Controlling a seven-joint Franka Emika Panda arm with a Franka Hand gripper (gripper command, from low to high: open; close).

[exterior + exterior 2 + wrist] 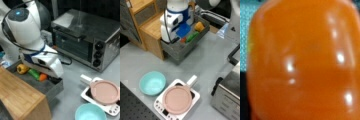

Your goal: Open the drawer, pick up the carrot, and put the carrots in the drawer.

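**Arm down inside the open drawer, carrot at its tip**

In a front view, the drawer (pixel 50 88) stood pulled out from the bamboo-topped cabinet (pixel 21 98), its thick grey front facing the view's right. The arm's white wrist reached down into it, and the gripper (pixel 51 76) sat low in the tray, its fingers hidden behind the wrist housing. The carrot (pixel 43 77) showed as a small orange piece just beside the gripper, touching the green vegetable (pixel 33 73), with the yellow pepper (pixel 22 68) further toward the view's left, all three inside the drawer. The silver toaster oven (pixel 87 37) stood behind, and a pink pan (pixel 104 92) on a white hotplate (pixel 111 108) and a light blue bowl (pixel 90 112) lay at the view's bottom right.

In a front view from the opposite side, the drawer (pixel 180 50) again stood open, with the gripper (pixel 180 37) lowered into it under the white and blue wrist. The carrot (pixel 183 39) was a small orange spot beside the green vegetable (pixel 192 36); the yellow pepper (pixel 199 26) lay toward the view's top right. The bowl (pixel 152 83) and pan (pixel 178 99) were well apart from the drawer, near the view's bottom.

In the wrist view, the carrot (pixel 302 62) filled nearly everything, glossy and orange, right against the camera. No fingers showed, so whether the claw gripped the carrot or stood open I could not tell.
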